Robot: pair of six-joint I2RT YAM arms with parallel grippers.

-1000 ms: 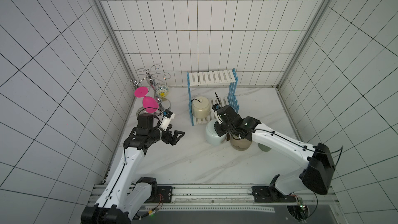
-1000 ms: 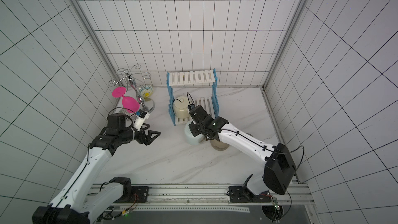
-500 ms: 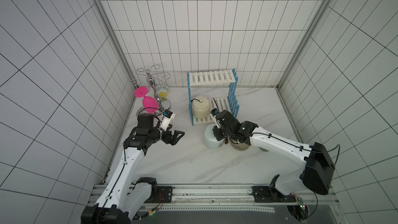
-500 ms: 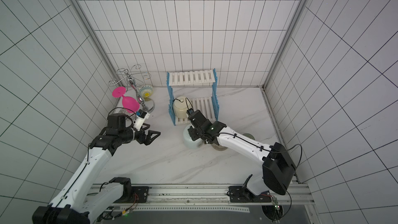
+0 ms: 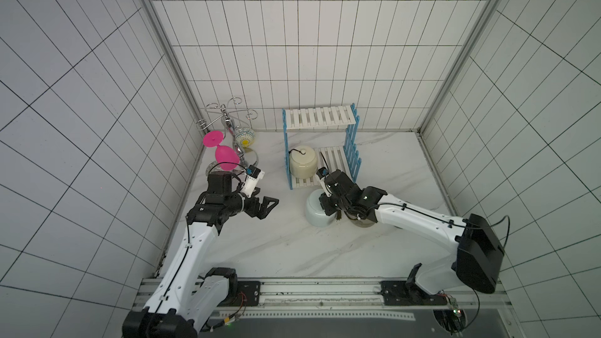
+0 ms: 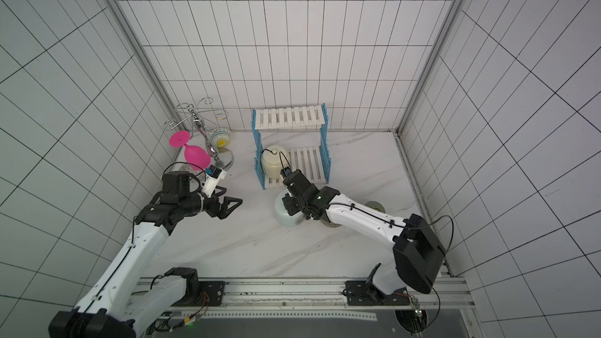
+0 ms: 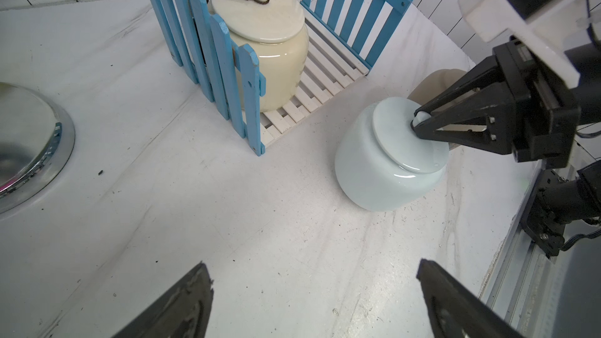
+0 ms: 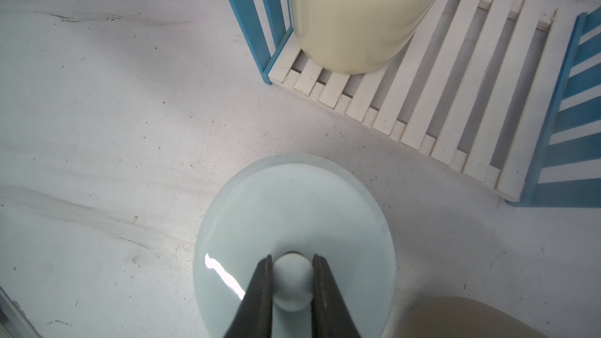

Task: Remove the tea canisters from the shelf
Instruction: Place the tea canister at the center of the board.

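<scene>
Pinching: R pincer [image 8: 291, 263] on pale blue canister [image 7: 383, 170] knob
Cream canister [image 5: 303, 164]: shelf [image 5: 335, 157] lower tier, just beyond R pincer
L pincer [image 5: 270, 210]: spread, farther

No legible text, label or number anywhere

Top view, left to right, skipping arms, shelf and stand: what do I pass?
Pink goblet → patterned cup → pale blue canister → tan canister → green canister. Cream canister is on the shelf, so omitted.
</scene>
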